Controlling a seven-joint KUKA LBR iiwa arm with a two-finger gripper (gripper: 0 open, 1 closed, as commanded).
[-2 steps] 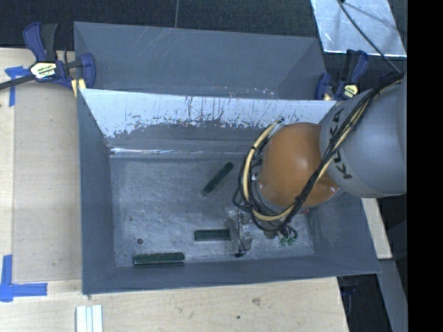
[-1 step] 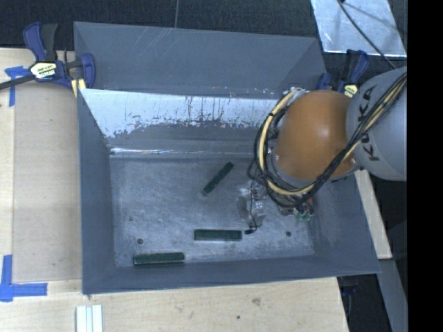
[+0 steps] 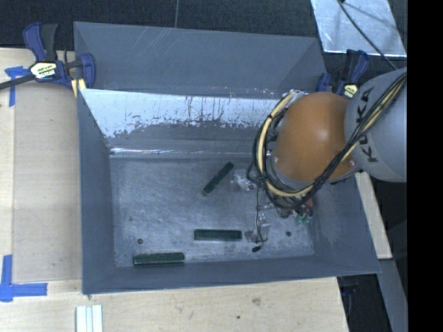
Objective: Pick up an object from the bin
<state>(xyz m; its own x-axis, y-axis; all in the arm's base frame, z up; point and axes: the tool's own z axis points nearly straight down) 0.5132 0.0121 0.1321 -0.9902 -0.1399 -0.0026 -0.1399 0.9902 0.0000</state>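
My gripper (image 3: 259,237) hangs low over the bin floor at the right, its thin fingers pointing down under the orange cover. A dark green flat bar (image 3: 217,235) lies just left of the fingertips, close to them but apart as far as I can see. Another dark green bar (image 3: 218,178) lies tilted further back, toward the middle of the floor. A third dark bar (image 3: 159,259) rests along the front wall at the left. Nothing shows between the fingers.
A small dark speck lies on the floor at the left. The arm with its orange cover and cables covers the bin's right side.
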